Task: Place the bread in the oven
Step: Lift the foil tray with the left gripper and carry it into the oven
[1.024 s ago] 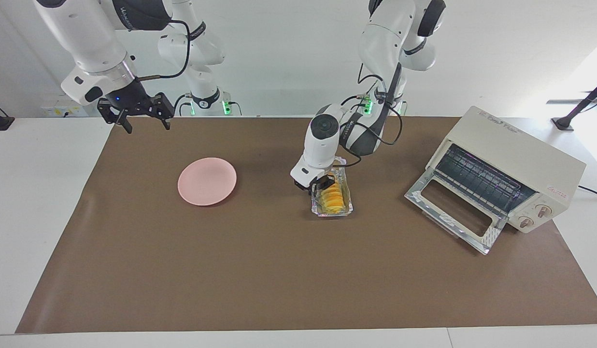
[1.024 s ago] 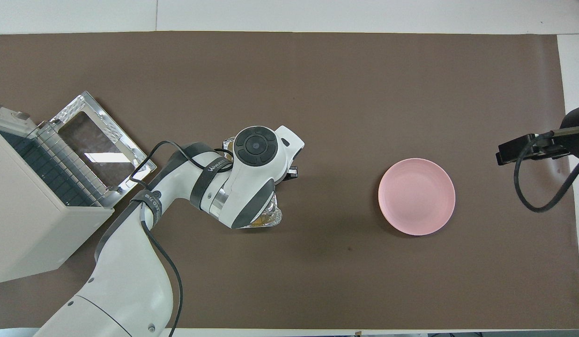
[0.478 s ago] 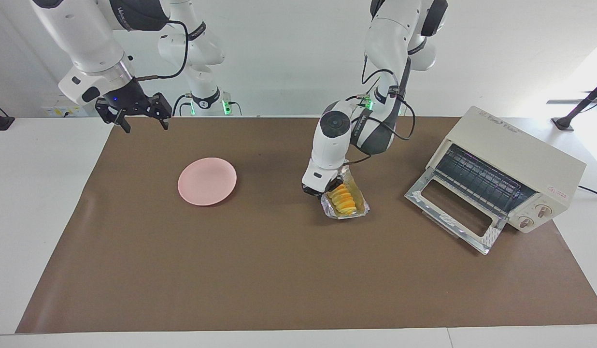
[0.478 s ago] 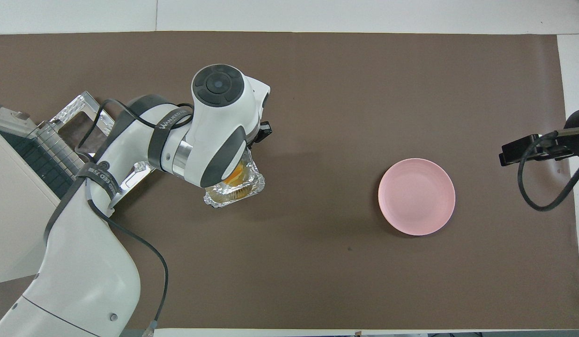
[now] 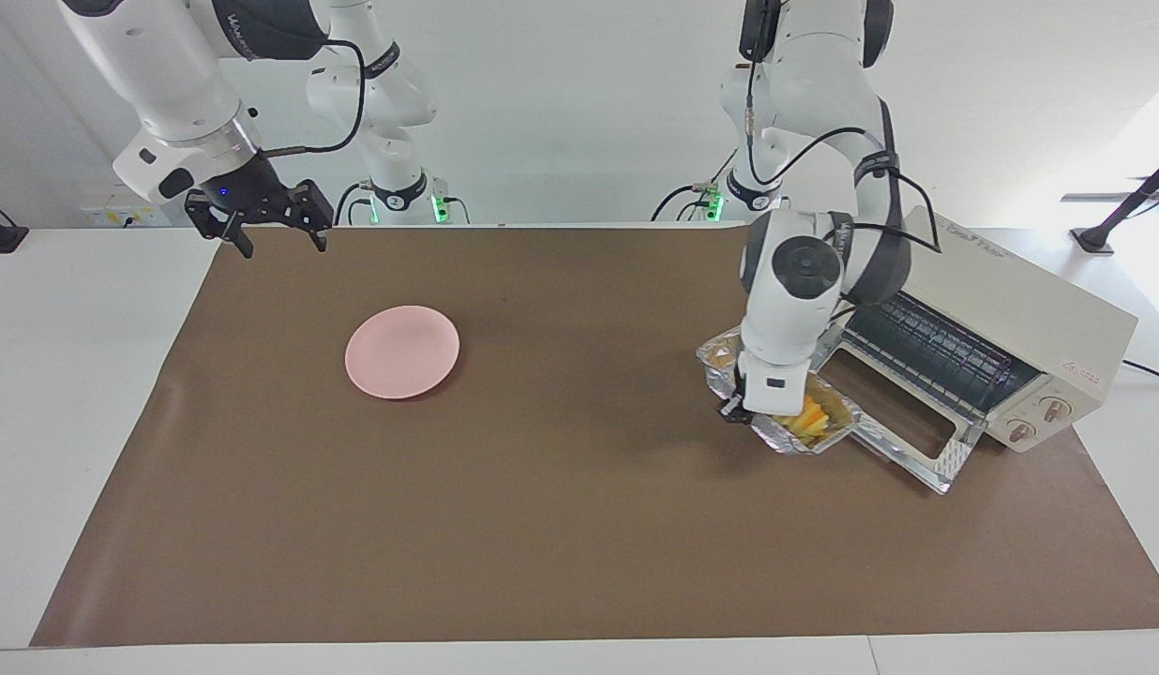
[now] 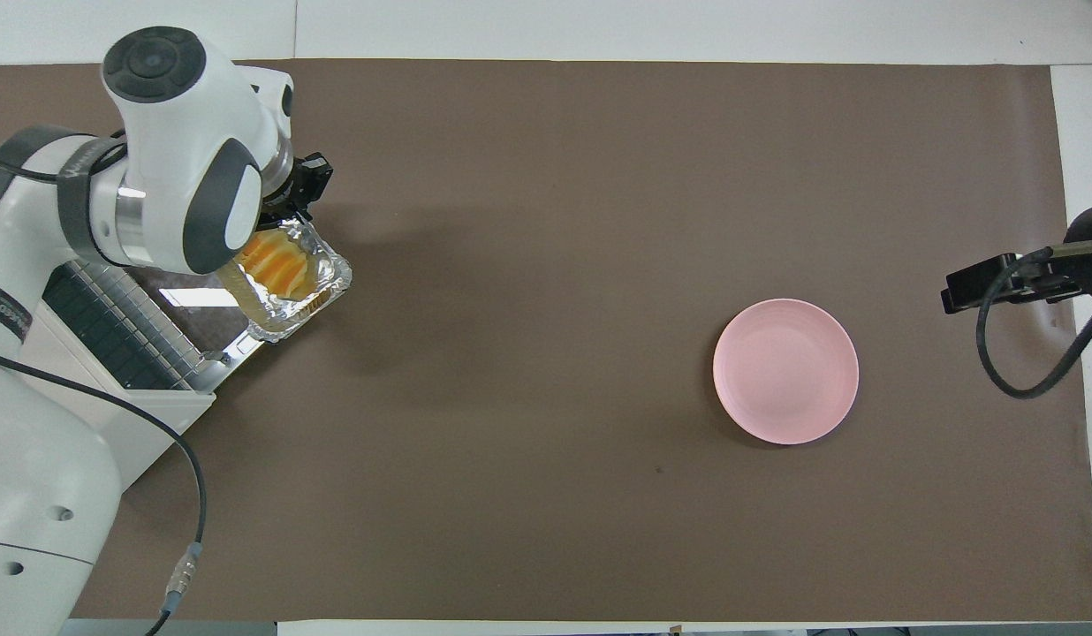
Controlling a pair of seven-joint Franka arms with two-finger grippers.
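The golden-yellow ridged bread (image 5: 806,419) lies in a crinkled silver foil tray (image 5: 722,360). My left gripper (image 5: 741,410) is shut on the tray's rim and holds it in the air, tilted, over the edge of the oven's open drop-down door (image 5: 894,433). The cream-white oven (image 5: 1006,305) stands at the left arm's end of the table, its wire rack showing. In the overhead view only part of the tray (image 6: 323,296) is over the door's edge, and the left gripper (image 6: 290,212) is beyond it, over the mat. My right gripper (image 5: 284,246) is open and empty, and waits above the table's edge at its own end.
A round pink plate (image 5: 401,352) sits on the brown mat toward the right arm's end, also seen in the overhead view (image 6: 785,371). The oven's knobs (image 5: 1039,420) face away from the robots.
My left gripper has lifted the foil tray with the bread off the middle of the mat and carried it toward the oven, to over the edge of the open door. The right arm has barely moved.
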